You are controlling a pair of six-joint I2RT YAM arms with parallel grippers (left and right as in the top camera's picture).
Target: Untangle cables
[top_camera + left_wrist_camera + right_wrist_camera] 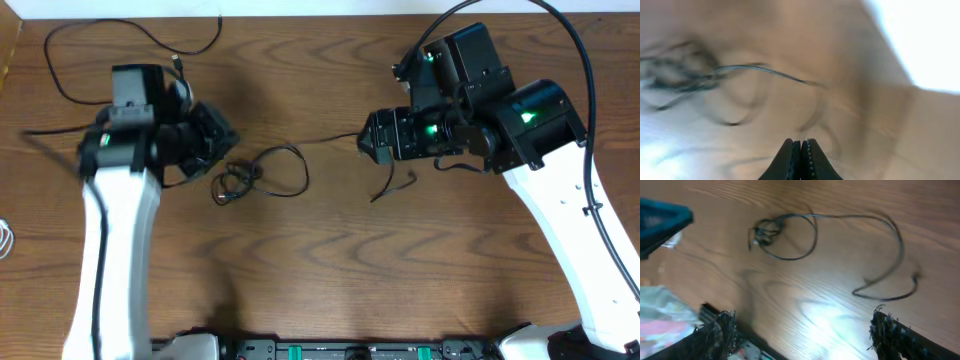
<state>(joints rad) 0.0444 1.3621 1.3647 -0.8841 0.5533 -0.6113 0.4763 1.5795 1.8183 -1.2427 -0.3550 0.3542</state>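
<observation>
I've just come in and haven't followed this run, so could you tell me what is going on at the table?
This is a cable-untangling run on a table. A black cable lies between the two grippers, with a knot at its left end. The left gripper is shut near the knot, with nothing visibly in it. The right gripper is open by the cable's other end and holds nothing. The knot is not yet undone.

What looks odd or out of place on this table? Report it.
The black cable at the table's middle bunches into a knotted clump at one end, close to the left claw, which is shut with nothing visible in it. Nothing looks spilled or damaged.
</observation>
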